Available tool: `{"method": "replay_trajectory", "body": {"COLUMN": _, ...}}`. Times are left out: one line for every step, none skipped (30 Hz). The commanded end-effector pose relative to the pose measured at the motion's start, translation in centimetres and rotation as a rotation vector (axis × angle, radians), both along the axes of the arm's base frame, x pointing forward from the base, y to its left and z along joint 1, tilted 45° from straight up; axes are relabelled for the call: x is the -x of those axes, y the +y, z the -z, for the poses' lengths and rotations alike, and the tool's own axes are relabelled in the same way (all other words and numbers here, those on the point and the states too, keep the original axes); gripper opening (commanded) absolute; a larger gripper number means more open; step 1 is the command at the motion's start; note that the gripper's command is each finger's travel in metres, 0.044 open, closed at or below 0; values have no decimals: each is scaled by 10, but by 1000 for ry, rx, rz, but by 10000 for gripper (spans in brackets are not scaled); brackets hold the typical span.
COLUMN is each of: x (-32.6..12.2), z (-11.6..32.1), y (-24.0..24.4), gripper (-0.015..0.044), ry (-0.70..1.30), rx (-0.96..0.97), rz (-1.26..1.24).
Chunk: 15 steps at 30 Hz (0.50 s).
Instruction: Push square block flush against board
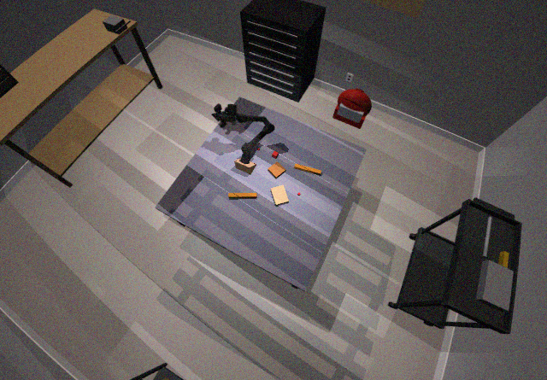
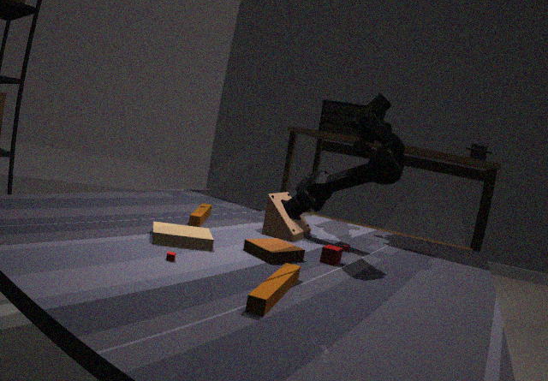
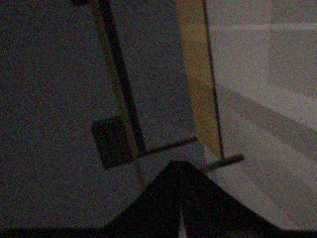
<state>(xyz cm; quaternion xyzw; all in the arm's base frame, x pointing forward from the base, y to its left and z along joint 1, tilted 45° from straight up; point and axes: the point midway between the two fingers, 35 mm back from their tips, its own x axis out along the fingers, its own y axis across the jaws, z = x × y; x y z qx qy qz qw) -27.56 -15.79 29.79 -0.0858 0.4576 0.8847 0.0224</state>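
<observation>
The black metal pincer (image 3: 178, 170) was cut off by the bottom edge of the wrist view, and in the exterior view its fingertips were lost against the dark arm and the wooden workbench (image 2: 447, 160) behind. From above, the smallest red cube (image 1: 298, 194) was only a speck, and the small red piece (image 1: 258, 148) (image 2: 344, 247) near the arm's base was too small for its shape to be told. The black metal shelf (image 2: 27, 58) at far left and the brown boards of the long wooden workbench in the top view ran out of frame.
</observation>
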Motion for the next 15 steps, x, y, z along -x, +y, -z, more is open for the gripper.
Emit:
{"method": "replay_trajectory", "body": {"x": -6, "z": 6, "y": -20, "gripper": 0, "ry": -21, "rx": -49, "rz": -78}}
{"method": "replay_trajectory", "body": {"x": -9, "z": 8, "y": -25, "gripper": 0, "ry": -25, "rx": -60, "rz": -101}}
{"method": "replay_trajectory", "body": {"x": -11, "z": 9, "y": -30, "gripper": 0, "ry": -29, "rx": -72, "rz": -123}}
{"method": "replay_trajectory", "body": {"x": -14, "z": 10, "y": -36, "gripper": 0, "ry": -33, "rx": -84, "rz": -146}}
{"method": "replay_trajectory", "body": {"x": -17, "z": 11, "y": -41, "gripper": 0, "ry": -37, "rx": -96, "rz": -169}}
{"method": "replay_trajectory", "body": {"x": -20, "z": 13, "y": -46, "gripper": 0, "ry": -40, "rx": -108, "rz": -192}}
{"method": "replay_trajectory", "body": {"x": -23, "z": 14, "y": -51, "gripper": 0, "ry": -43, "rx": -122, "rz": -216}}
{"method": "replay_trajectory", "body": {"x": -26, "z": 15, "y": -56, "gripper": 0, "ry": -45, "rx": -137, "rz": -240}}
{"method": "replay_trajectory", "body": {"x": -29, "z": 16, "y": -61, "gripper": 0, "ry": -48, "rx": -152, "rz": -265}}
{"method": "replay_trajectory", "body": {"x": -33, "z": 17, "y": -66, "gripper": 0, "ry": -50, "rx": -167, "rz": -290}}
{"method": "replay_trajectory", "body": {"x": -36, "z": 18, "y": -72, "gripper": 0, "ry": -52, "rx": -182, "rz": -315}}
{"method": "replay_trajectory", "body": {"x": -40, "z": 19, "y": -76, "gripper": 0, "ry": -54, "rx": -197, "rz": -340}}
{"method": "replay_trajectory", "body": {"x": -43, "z": 20, "y": -81, "gripper": 0, "ry": -55, "rx": -212, "rz": -365}}
{"method": "replay_trajectory", "body": {"x": -47, "z": 21, "y": -86, "gripper": 0, "ry": -56, "rx": -228, "rz": -390}}
{"method": "replay_trajectory", "body": {"x": -51, "z": 23, "y": -91, "gripper": 0, "ry": -57, "rx": -243, "rz": -416}}
